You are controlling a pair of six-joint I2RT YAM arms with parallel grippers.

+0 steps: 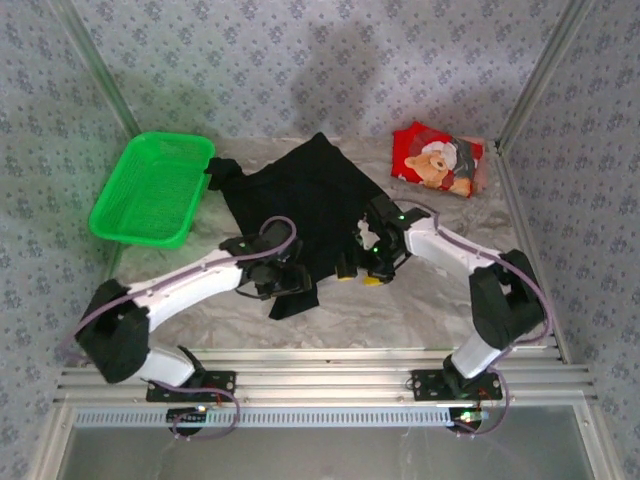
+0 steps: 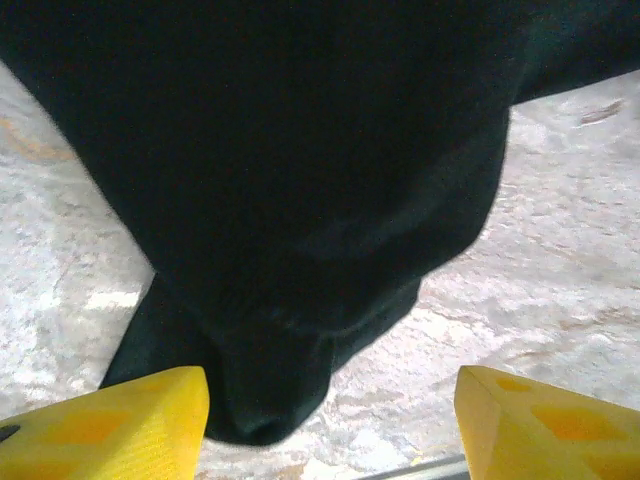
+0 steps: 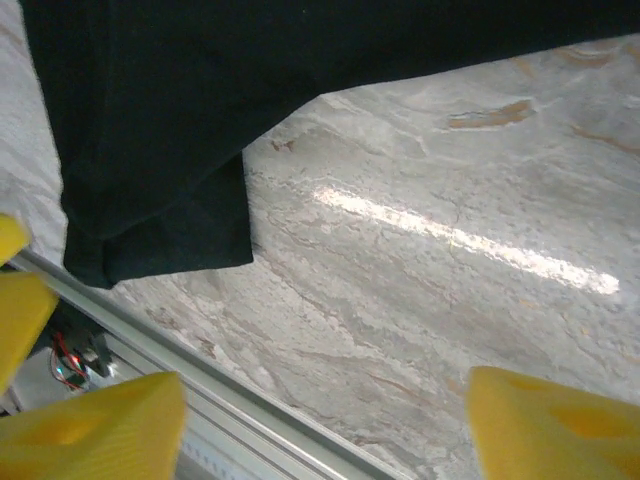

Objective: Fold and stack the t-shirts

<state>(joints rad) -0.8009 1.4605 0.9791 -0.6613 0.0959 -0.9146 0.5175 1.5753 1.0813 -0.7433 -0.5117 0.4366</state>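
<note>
The black t-shirt (image 1: pixel 300 195) lies spread across the middle of the table, with a narrow part (image 1: pixel 292 303) hanging toward the near edge. The red t-shirt (image 1: pixel 437 160) with the teddy bear print lies folded at the back right. My left gripper (image 1: pixel 288 282) sits low over the black shirt's near edge. It is open, and a rounded fold of black cloth (image 2: pixel 270 380) lies between its yellow fingers (image 2: pixel 120 425), close to the left one. My right gripper (image 1: pixel 358 278) hovers just right of it, open over bare marble (image 3: pixel 400 300), beside a corner of the black shirt (image 3: pixel 150 210).
A green mesh basket (image 1: pixel 152 188) stands at the back left. The table's metal rail (image 3: pixel 230 385) runs along the near edge. Patterned walls close in the back and sides. Bare marble (image 1: pixel 420 300) lies to the front right.
</note>
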